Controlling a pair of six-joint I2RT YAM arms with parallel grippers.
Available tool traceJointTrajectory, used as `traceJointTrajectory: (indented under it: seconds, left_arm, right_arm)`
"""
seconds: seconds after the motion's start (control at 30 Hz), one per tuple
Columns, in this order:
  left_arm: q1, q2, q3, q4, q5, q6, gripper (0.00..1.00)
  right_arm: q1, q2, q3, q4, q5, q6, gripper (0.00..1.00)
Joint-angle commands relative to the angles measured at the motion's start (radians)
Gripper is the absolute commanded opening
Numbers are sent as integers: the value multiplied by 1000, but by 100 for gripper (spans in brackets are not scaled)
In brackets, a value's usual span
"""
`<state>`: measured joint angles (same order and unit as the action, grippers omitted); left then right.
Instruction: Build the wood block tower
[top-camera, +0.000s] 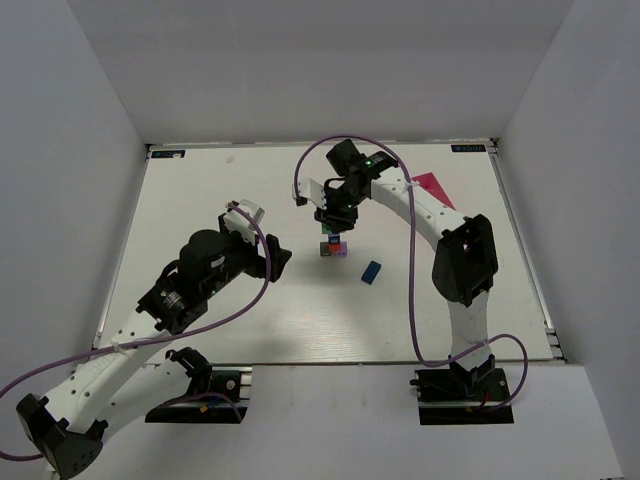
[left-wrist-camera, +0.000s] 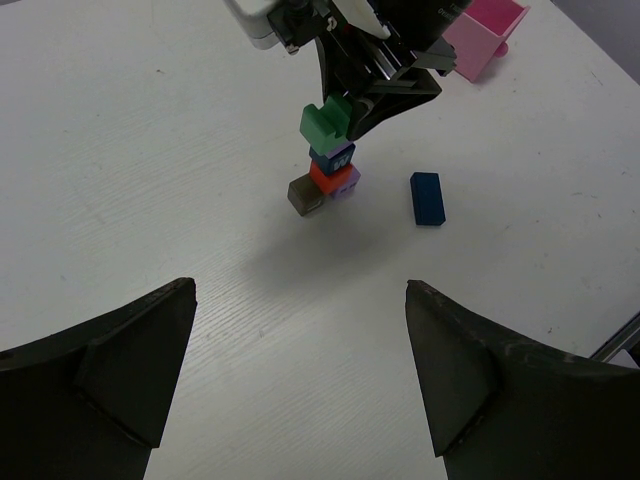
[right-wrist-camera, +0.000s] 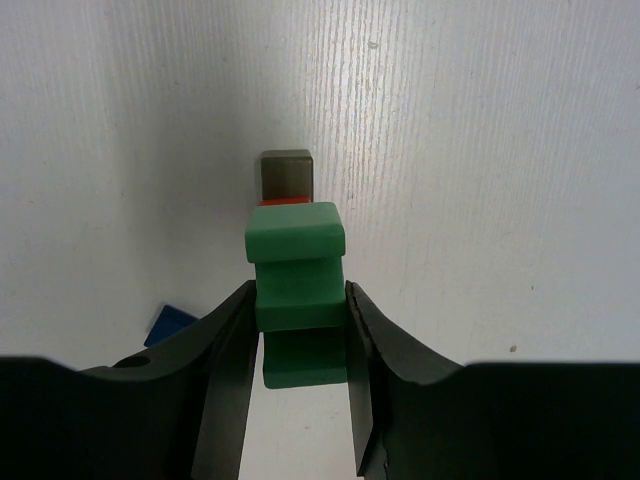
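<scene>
The tower (left-wrist-camera: 330, 175) stands mid-counter (top-camera: 200, 200). A dark grey block (left-wrist-camera: 305, 193), a red block (left-wrist-camera: 328, 178) and a lilac block (left-wrist-camera: 349, 181) sit low down, with a blue block (left-wrist-camera: 333, 157) above. The right hand (right-wrist-camera: 300, 295) is clamped on a notched green block (right-wrist-camera: 295, 240) at the tower's top. Seen from above, the left hand (left-wrist-camera: 300, 290), fingers wide apart, hangs at the tower's 9 o'clock, and a loose block (top-camera: 372, 272) lies at 4 o'clock.
</scene>
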<state>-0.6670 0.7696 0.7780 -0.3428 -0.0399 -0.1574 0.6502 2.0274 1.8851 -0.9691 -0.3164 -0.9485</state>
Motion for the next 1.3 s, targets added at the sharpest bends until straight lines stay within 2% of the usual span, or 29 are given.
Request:
traceJointTrajectory:
  seconds: [0.0, 0.37, 0.57, 0.7, 0.77, 1.03, 1.27]
  left_arm:
    - [1, -23, -2, 14, 3, 5, 95]
    - [1, -23, -2, 14, 3, 5, 95]
    - [1, -23, -2, 14, 3, 5, 95]
    - [1, -23, -2, 14, 3, 5, 95]
    - [1, -23, -2, 14, 3, 5, 95]
    - [1, -23, -2, 14, 3, 5, 95]
    - [1, -23, -2, 14, 3, 5, 95]
  right_arm:
    - [5, 10, 39, -5, -6, 11, 9]
    - [8, 8, 37, -7, -7, 11, 19]
    - [8, 5, 34, -8, -4, 11, 28]
    - [11, 5, 32, -3, -3, 11, 30]
    - [11, 5, 29, -8, -1, 8, 35]
    - [11, 2, 22, -8, 7, 5, 39]
    - [16, 1, 19, -5, 11, 7, 54]
